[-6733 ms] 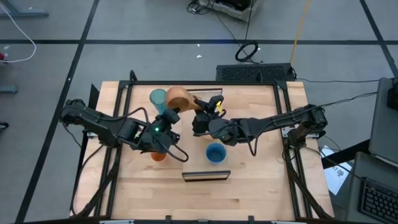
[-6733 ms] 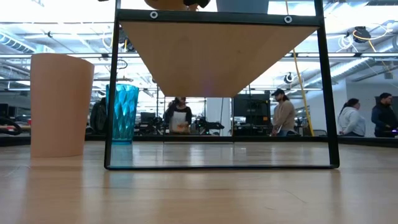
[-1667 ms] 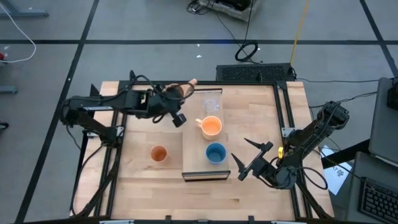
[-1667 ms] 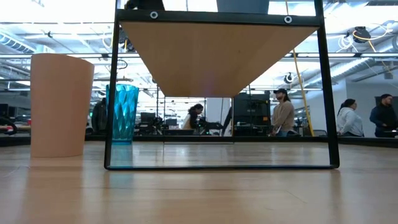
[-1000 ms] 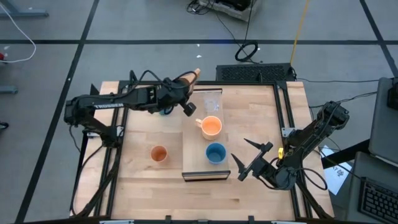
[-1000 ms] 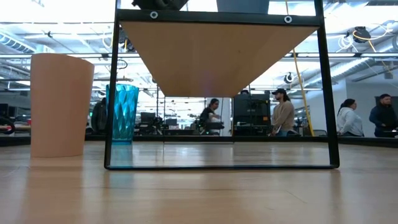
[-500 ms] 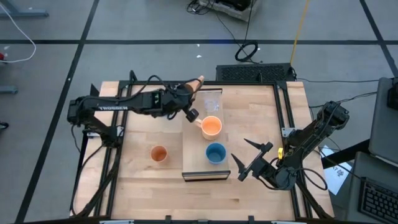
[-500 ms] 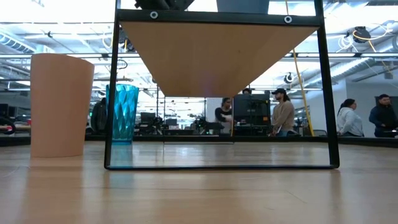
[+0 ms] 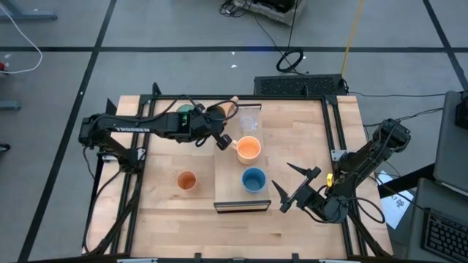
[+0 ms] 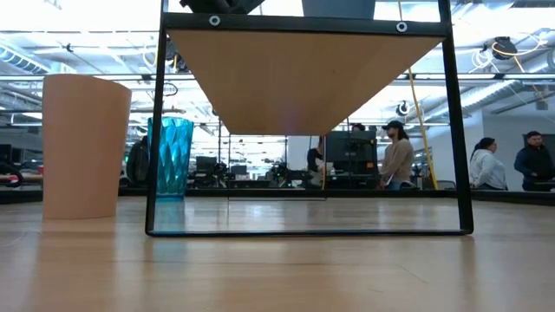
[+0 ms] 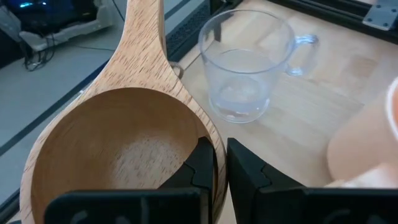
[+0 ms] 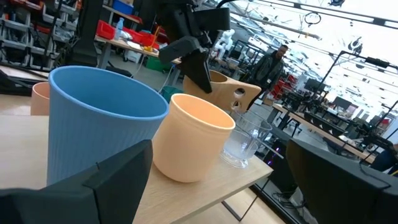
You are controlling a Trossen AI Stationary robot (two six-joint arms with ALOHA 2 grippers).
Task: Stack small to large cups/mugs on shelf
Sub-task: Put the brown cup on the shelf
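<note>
My left gripper (image 9: 211,117) is shut on the tan handled mug (image 11: 118,149) and holds it over the far end of the shelf (image 9: 228,191). The clear glass cup (image 11: 249,68), the orange handled mug (image 9: 248,148) and the blue cup (image 9: 253,179) stand upright in a row on the shelf. The teal tumbler (image 9: 186,112) stands on the table behind my left arm. The small orange cup (image 9: 187,180) stands on the table left of the shelf. My right gripper (image 9: 287,187) waits open, right of the shelf's near end. My left gripper pinches the tan mug's rim wall (image 11: 214,146), one finger (image 11: 200,165) inside the mug and the other (image 11: 245,171) outside. The fingers slant down from the table's left. The mug is tilted, its handle (image 11: 143,37) pointing away from the fingers, toward the far edge.
A dark metal frame (image 9: 333,139) runs along the table's sides. In the low view the shelf (image 10: 303,78) is seen from below between its black legs. People stand in the room behind the table.
My left gripper, still shut on the tan mug, has carried it toward the table's right and lower, close beside the clear glass cup. The tumbler now shows behind the arm.
</note>
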